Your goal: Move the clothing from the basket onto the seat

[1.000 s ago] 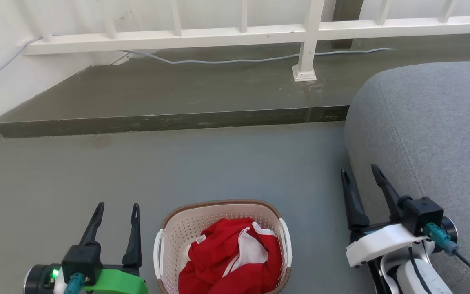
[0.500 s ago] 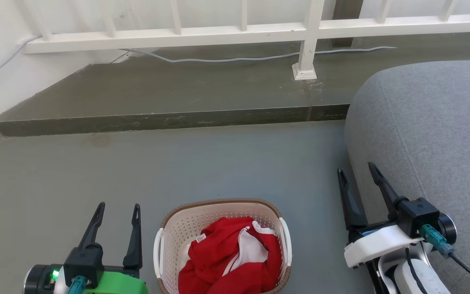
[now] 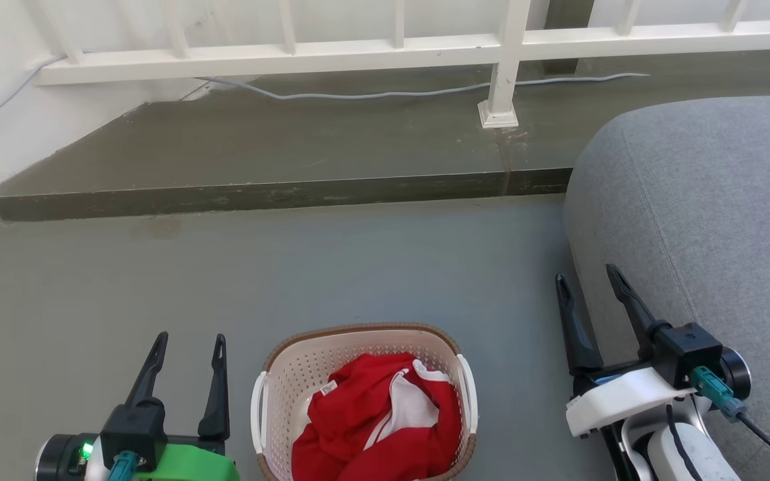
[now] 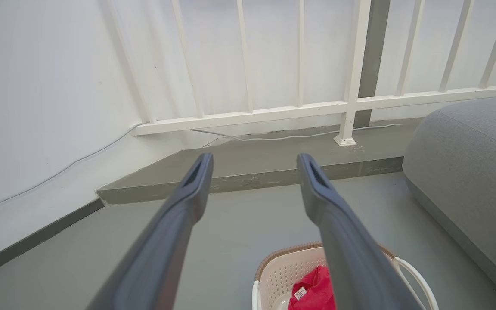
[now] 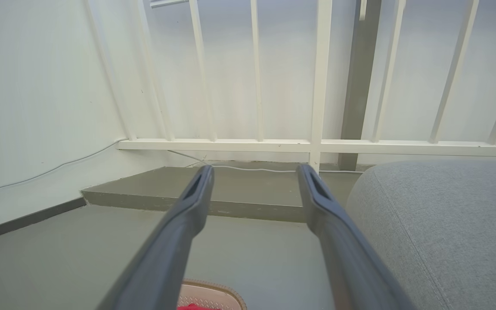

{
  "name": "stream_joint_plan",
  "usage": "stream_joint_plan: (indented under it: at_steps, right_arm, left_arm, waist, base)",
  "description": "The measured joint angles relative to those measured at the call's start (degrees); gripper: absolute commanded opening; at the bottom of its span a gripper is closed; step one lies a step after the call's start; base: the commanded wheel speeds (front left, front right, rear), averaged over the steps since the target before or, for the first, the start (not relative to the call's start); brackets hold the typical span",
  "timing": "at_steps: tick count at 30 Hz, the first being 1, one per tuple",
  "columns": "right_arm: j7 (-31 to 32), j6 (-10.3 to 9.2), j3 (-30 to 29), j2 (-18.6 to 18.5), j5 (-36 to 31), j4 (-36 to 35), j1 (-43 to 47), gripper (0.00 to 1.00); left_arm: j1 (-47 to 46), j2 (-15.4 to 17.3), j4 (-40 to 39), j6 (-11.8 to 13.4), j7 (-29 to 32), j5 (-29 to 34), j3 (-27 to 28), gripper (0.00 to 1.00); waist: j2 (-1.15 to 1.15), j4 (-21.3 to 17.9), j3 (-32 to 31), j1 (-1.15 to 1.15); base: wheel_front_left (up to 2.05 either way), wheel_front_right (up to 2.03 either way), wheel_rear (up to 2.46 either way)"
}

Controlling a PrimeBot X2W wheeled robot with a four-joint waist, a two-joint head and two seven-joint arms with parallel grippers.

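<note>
Opens onto a smooth grey floor [image 3: 291, 267], stepping up at its far edge to a darker concrete ledge [image 3: 291, 143]; beyond, white barred railing [image 3: 358, 57], thin pale cable [image 3: 371, 95], plain white wall [image 4: 37, 107] at left.

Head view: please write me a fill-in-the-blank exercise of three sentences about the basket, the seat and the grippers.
1. The clothing in the basket is mostly ____ in colour.
2. The grey seat stands on the robot's ____ side of the basket.
3. The left gripper and the right gripper are both ____ and hold nothing.
Missing words: red; right; open.
</note>
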Motion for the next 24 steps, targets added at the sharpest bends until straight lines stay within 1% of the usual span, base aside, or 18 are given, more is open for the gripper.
stream_joint_plan:
  at_steps: [5,13,18,24]
  right_arm:
    - [0.00,0.00,-0.26,0.00,0.00,-0.30,0.00,1.00]
    - [0.00,-0.01,-1.24,0.04,0.00,-1.64,-0.05,1.00]
    - [-0.01,-0.40,-2.11,0.04,0.00,-2.78,-0.44,1.00]
    - [-0.01,-0.44,-3.07,0.05,0.00,-3.63,-3.00,1.00]
  left_arm:
    - [0.01,-0.01,-0.15,-0.01,0.00,0.00,0.22,1.00]
    - [-0.04,-0.03,-1.07,-0.29,0.00,0.00,0.45,1.00]
    - [-0.64,-0.08,-1.12,-0.83,0.00,-0.10,0.01,1.00]
    - [-4.26,-0.10,-0.04,-1.86,-0.01,-0.11,-0.62,1.00]
  waist:
    - [0.00,-0.03,0.42,0.00]
    - [0.00,-0.08,2.82,0.00]
    - [0.00,0.01,5.34,0.00]
    - [0.00,0.10,9.41,0.00]
  base:
    - [0.00,0.00,0.00]
    - [0.00,0.00,0.00]
    - [0.00,0.00,0.00]
    - [0.00,0.00,0.00]
